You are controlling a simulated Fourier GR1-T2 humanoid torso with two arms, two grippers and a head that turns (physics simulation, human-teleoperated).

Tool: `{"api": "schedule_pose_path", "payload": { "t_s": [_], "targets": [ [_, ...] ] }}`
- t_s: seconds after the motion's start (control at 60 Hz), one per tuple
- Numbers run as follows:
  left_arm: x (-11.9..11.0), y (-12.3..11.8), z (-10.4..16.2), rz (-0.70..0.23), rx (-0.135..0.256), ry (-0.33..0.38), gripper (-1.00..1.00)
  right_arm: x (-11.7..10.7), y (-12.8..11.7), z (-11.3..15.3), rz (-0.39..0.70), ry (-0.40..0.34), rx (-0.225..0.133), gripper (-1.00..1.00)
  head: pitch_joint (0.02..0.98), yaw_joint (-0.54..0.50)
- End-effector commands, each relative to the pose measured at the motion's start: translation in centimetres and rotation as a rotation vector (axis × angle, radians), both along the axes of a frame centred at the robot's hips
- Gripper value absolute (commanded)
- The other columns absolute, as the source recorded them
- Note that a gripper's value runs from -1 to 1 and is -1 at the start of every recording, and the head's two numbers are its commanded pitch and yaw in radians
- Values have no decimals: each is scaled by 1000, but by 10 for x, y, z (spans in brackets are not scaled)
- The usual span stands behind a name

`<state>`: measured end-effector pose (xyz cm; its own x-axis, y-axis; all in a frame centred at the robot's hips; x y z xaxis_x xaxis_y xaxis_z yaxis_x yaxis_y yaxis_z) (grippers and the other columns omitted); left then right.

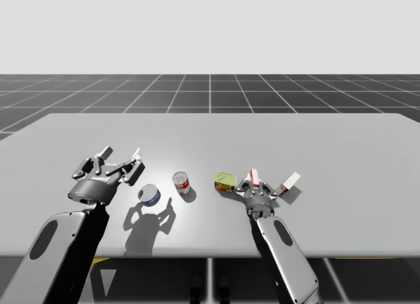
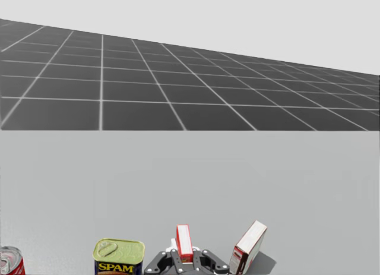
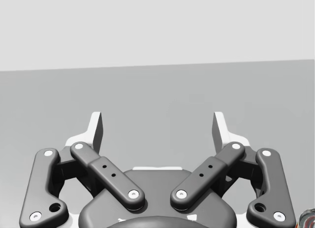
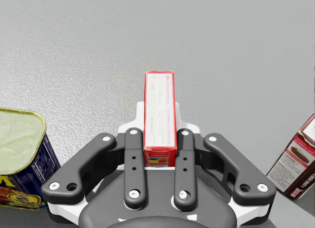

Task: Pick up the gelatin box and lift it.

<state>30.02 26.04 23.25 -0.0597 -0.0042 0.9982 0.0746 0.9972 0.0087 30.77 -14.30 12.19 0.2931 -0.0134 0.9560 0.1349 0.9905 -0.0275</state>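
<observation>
My right claw [image 4: 160, 135] clamps the red box [image 4: 160, 107], plain grey table [image 1: 328, 140] all around; left claw [image 3: 157, 129] gapes at nine o'clock; gridded floor [image 2: 119, 79] beyond.

Gelatin box [image 4: 160, 114] is between rectangular can [image 4: 19, 154] and second box [image 4: 297, 164]

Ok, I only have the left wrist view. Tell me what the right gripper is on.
Observer: The right gripper is shut on the red box, with its fingers on two opposite sides.
Operator: Give me what stands near it.
Observer: A square can is on one side and a tilted white box on the other. Both are apart from the fingers.
Operator: Place my left gripper against the cans.
Observer: In the high view the left gripper hangs open beside a flat can. A red can stands beyond that, toward the right arm.
</observation>
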Motion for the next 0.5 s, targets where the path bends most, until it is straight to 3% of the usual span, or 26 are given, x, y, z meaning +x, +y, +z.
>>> {"api": "schedule_pose_path", "payload": {
  "t_s": [0.017,0.167,0.3,0.5],
  "targets": [
    [-1,0,-3,3,2,5,-1000,-5,-15,-11,-91,25,-12,1000,440,-308],
    [-1,0,-2,3,-1,2,-1000,-7,-15,0,-75,-45,-66,1000,439,-313],
    [0,-1,-2,1,2,3,-1000,-11,-12,26,-37,-109,-100,1000,441,-318],
    [0,1,-2,4,-4,3,-1000,-21,-11,71,-6,-200,-109,1000,435,-322]
  ]
}}
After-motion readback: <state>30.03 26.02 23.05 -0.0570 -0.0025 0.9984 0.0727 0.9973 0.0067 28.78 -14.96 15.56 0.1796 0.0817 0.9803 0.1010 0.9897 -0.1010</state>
